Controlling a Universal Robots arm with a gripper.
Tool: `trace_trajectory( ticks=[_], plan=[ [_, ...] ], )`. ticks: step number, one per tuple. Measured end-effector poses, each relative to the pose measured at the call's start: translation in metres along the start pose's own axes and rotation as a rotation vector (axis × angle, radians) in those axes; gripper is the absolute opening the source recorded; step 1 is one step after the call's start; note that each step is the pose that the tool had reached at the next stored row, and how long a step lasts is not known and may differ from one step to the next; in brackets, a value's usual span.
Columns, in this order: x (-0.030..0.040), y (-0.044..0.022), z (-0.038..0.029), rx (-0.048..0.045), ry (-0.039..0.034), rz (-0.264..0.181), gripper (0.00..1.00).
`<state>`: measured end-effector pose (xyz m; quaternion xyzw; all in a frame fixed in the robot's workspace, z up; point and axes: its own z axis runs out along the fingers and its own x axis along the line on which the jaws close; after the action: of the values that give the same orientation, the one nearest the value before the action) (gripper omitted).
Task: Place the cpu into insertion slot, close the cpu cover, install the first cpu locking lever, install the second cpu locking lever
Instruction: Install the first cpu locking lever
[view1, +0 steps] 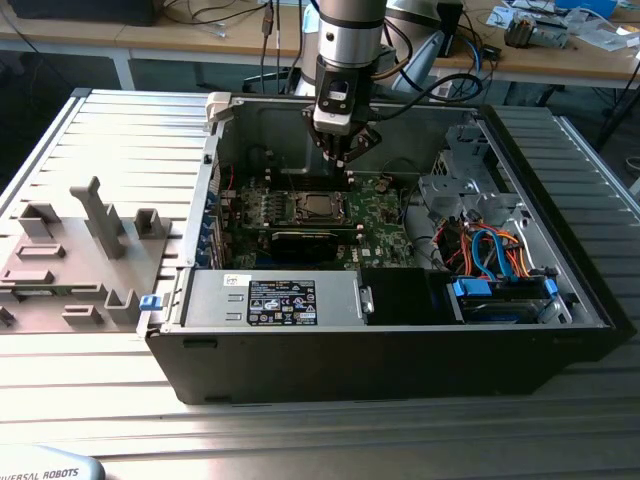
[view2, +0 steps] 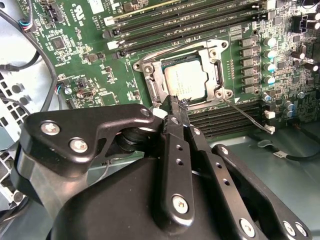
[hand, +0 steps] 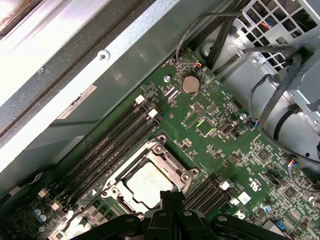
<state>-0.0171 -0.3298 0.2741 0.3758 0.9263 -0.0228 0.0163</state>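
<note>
Silver-grey cpu (view2: 186, 82) sits flat in the insertion slot (view1: 318, 207), its top face showing through the cut-out of the cpu cover (view2: 152, 75). The cover lies down over the chip and frames it on all sides, so seating and cover steps read as done. The slot is mid-board on the green circuit board (view2: 80, 30) inside the open computer case (view1: 400, 350), with memory slots (view2: 165, 25) along two of its sides and the drive cage (view1: 460, 180) to the exterior view's right. The gripper (view2: 175, 105) hangs straight down into the case, probably because the case walls leave access from above alone. Jaws are closed, tips together, hovering some way above the socket. Nothing shows between the tips, though I cannot rule out a thin wire pinched there. One wire locking lever (view2: 246, 114) juts at an angle from a socket corner across the memory slots; judged unlatched. A closed, narrow tip suits pressing a thin lever better than grasping would.
</note>
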Motion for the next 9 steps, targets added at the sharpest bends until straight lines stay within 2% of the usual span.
trace_trajectory(
  ticks=[9],
  plan=[
    [0.0000,0.0000,0.0000,-0.0006,-0.0003,-0.012,0.11]
  ],
)
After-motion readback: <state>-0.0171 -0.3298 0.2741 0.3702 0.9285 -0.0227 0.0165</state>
